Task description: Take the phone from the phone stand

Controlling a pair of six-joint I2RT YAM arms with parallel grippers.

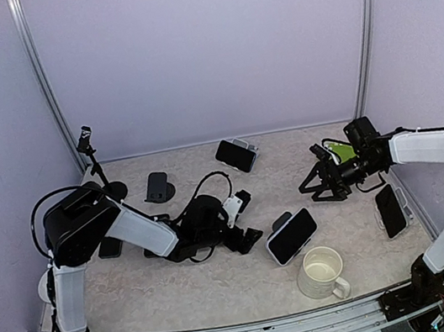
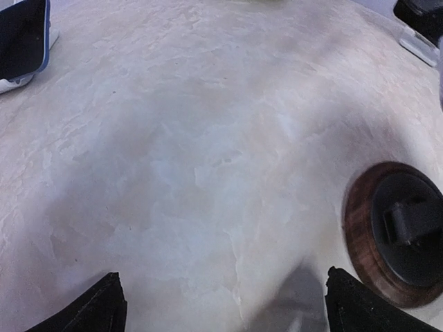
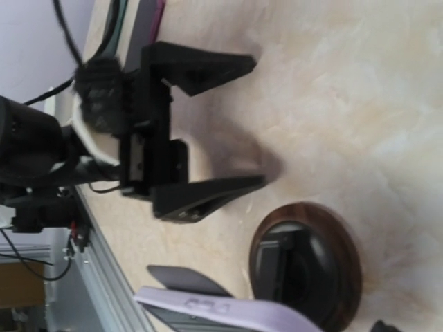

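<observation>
A phone (image 1: 293, 236) in a pale case leans on a stand (image 1: 280, 222) at mid-table; the right wrist view shows its lavender edge (image 3: 208, 308) beside the stand's brown round base (image 3: 304, 270). My left gripper (image 1: 252, 216) is open and empty just left of that stand, low over the table. In its own view (image 2: 221, 315) the stand base (image 2: 398, 232) lies to the right. My right gripper (image 1: 313, 174) is open and empty, right of and behind the phone. It looks towards the left gripper (image 3: 256, 123); its own fingers are almost out of frame.
Another phone on a stand (image 1: 237, 155) is at the back and a third (image 1: 391, 210) at the right edge. An empty black stand (image 1: 157, 187) and a small tripod (image 1: 93, 158) stand back left. A white mug (image 1: 321, 273) is near the front edge.
</observation>
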